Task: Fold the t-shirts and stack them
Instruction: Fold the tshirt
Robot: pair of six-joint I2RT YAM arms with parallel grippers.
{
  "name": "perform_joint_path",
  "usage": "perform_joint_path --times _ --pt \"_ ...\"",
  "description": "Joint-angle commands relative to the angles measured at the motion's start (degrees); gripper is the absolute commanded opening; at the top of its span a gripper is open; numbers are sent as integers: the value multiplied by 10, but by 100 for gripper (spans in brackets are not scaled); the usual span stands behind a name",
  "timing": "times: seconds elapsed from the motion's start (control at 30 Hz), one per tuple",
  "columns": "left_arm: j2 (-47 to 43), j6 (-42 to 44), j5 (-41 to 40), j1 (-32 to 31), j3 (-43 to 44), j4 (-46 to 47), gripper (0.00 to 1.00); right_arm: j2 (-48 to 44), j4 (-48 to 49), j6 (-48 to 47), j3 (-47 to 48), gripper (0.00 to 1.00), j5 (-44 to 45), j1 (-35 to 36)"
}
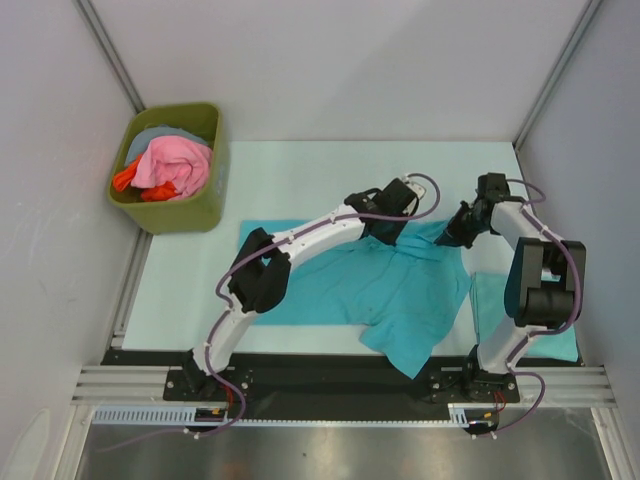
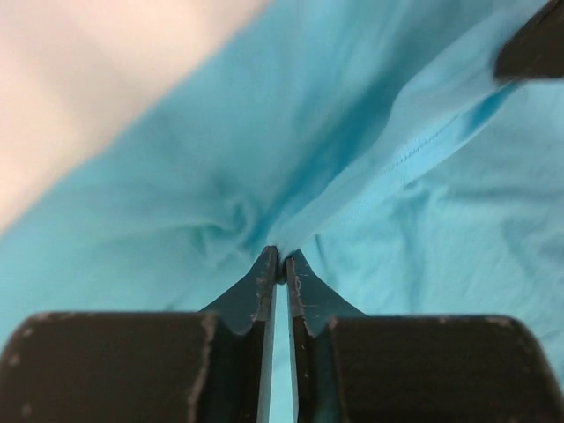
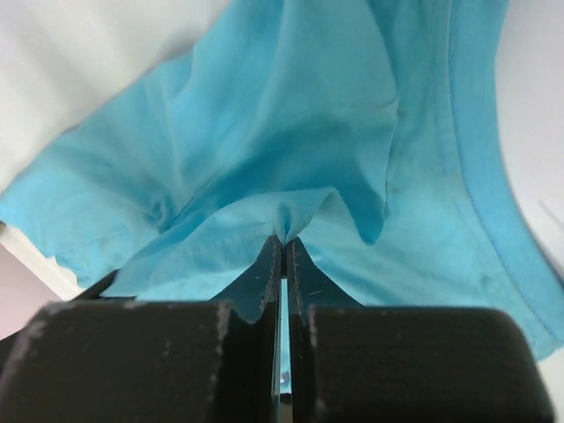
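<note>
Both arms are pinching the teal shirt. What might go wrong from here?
1. The left gripper and right gripper hold the t-shirt only at the jaw tips, so it may slip.
2. Its near corner overhangs the table's near edge and may snag.
3. The right arm may scuff the folded teal cloth.

A plain teal shirt [image 1: 400,295] is spread, rumpled, across the middle of the counter [image 1: 300,180], with its near right corner reaching past the counter's near edge. Its far right edge is pinched at two points and drawn into puckers: one by the left tool [image 2: 282,262], one further right by the right tool [image 3: 284,242]. A second shirt [image 1: 492,300] of the same teal is laid flat at the right, just beside the first and partly hidden.
</note>
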Motion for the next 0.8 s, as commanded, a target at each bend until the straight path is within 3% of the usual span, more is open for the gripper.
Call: perform_joint_path --times 0.0,0.37,0.5,0.57,0.67,0.77 --pt "31 14 35 17 55 -23 13 32 8 3 35 0 7 -6" --pt "76 3 62 39 95 -29 17 100 14 3 112 1 -2 -8" --pt "80 -27 -5 45 125 -41 35 133 15 -7 144 13 3 -9" --pt "79 -35 -52 51 152 -50 45 155 15 -14 163 24 7 -11" --pt "50 -49 -114 62 150 -57 47 181 -27 -33 226 35 20 -11" --pt "13 -44 -126 72 116 -55 50 171 -70 -58 259 49 45 -12"
